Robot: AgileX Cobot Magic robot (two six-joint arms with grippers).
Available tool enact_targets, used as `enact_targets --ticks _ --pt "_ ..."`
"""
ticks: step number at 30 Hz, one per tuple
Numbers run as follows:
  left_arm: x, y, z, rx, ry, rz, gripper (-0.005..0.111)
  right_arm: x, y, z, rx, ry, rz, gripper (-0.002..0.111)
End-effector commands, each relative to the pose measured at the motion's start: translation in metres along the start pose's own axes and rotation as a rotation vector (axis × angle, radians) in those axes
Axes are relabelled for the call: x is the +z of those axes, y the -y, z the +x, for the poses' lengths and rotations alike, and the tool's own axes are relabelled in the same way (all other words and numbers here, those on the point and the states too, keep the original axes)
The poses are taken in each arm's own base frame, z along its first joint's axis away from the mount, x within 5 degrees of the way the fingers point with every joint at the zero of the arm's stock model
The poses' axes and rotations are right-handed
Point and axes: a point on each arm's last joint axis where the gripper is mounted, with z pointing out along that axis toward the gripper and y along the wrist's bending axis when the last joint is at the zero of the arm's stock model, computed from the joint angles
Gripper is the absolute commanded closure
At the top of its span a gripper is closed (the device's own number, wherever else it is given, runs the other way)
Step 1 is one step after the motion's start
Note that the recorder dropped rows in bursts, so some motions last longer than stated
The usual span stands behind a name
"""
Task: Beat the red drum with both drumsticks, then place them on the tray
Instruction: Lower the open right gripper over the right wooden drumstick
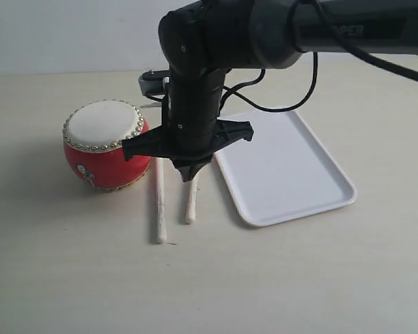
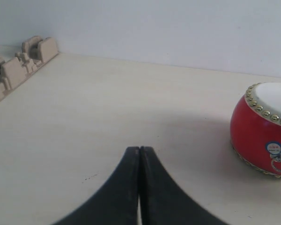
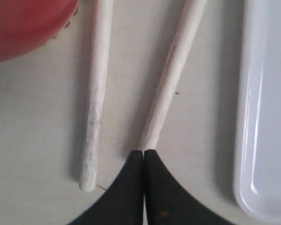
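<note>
- Right gripper had its black fingers pressed together, with the tips well above the drumstick by the tray. They did not touch the stick.
- Left gripper was likewise closed with nothing between its fingers, well above the pale table.
- The red drum stood upright on the table with its cream skin facing up.
- The drumstick by the drum lay flat just beside the red body.
- Both sticks lay nearly parallel on the table, between the drum and the tray.
- The white tray lay flat, just beside the nearer stick and apart from the drum.
</note>
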Motion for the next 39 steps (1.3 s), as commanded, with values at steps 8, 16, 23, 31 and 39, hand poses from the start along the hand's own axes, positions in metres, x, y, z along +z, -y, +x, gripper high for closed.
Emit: enact_targets --ticks 8,16,23,31,39 --pt "0.0 0.0 0.0 0.002 0.008 0.004 0.107 0.038 0.013 -0.013 0.049 -0.1 0.037 0.073" --pt "0.0 0.0 0.0 0.002 0.008 0.004 0.107 0.04 0.011 -0.017 0.092 -0.056 0.022 0.067" --pt "0.0 0.0 0.0 0.002 0.008 0.004 0.107 0.04 0.012 -0.017 0.103 -0.056 0.021 0.068" --pt "0.0 0.0 0.0 0.002 0.008 0.004 0.107 0.04 0.012 -0.016 0.1 -0.065 0.026 0.068" --pt "0.0 0.0 0.0 0.002 0.008 0.004 0.107 0.04 0.012 -0.016 0.041 -0.066 0.024 0.068"
